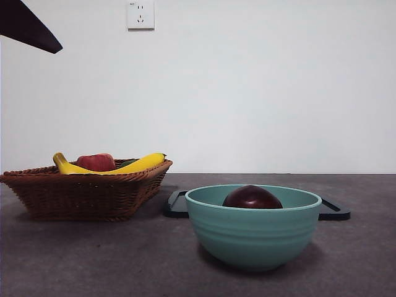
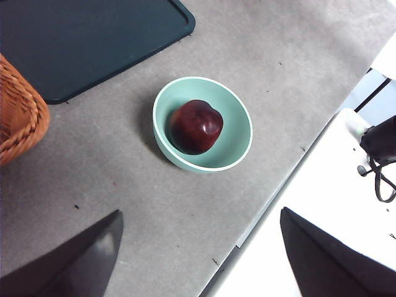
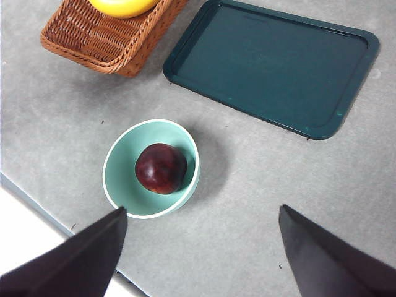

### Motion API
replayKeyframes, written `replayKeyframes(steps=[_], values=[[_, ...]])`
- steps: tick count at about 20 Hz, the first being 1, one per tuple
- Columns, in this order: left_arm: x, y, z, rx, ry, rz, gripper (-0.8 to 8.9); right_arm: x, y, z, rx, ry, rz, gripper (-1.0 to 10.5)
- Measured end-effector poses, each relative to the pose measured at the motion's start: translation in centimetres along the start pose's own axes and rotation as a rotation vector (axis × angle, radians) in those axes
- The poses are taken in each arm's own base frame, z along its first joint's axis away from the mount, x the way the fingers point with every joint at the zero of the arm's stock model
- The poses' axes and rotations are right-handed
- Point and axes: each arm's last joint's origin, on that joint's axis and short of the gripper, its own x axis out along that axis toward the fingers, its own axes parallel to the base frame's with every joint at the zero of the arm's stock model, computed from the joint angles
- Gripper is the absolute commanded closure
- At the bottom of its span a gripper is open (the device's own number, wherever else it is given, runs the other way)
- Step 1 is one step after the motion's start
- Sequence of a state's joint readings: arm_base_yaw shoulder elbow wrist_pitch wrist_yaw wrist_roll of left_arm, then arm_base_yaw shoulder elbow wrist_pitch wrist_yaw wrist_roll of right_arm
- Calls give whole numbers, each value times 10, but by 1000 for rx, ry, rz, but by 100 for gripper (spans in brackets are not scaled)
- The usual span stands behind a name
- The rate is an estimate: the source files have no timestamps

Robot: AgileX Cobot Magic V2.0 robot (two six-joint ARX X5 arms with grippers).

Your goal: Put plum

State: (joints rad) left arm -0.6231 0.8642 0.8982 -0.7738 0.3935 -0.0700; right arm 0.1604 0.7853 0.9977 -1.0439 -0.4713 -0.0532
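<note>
The plum [image 1: 252,197] lay inside the teal bowl [image 1: 253,238] on the desk [image 1: 111,260], below both pincers. The left pincer [image 2: 198,260] and right pincer [image 3: 201,253] hung well above it, jaws apart and empty. A black tip at the front view's corner was probably a waiting arm.

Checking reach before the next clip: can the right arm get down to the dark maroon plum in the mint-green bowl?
Probably yes: the dark maroon plum lies uncovered in the mint-green bowl, right gripper above, jaws open.
</note>
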Motion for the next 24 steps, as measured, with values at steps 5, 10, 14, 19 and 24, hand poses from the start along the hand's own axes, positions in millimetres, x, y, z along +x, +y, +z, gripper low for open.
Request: replayKeyframes(steps=[5, 10, 14, 19, 24], values=[[0, 0, 0, 0, 0, 0, 410, 2, 1, 1, 25, 9, 24, 556], [0, 0, 0, 0, 0, 0, 410, 27, -1, 10, 71, 101, 71, 556], [0, 0, 0, 0, 0, 0, 410, 62, -2, 19, 61, 215, 48, 590], [0, 0, 0, 0, 0, 0, 410, 121, 3, 17, 28, 278, 12, 636], [0, 0, 0, 0, 0, 0, 410, 162, 11, 14, -4, 303, -31, 682]])
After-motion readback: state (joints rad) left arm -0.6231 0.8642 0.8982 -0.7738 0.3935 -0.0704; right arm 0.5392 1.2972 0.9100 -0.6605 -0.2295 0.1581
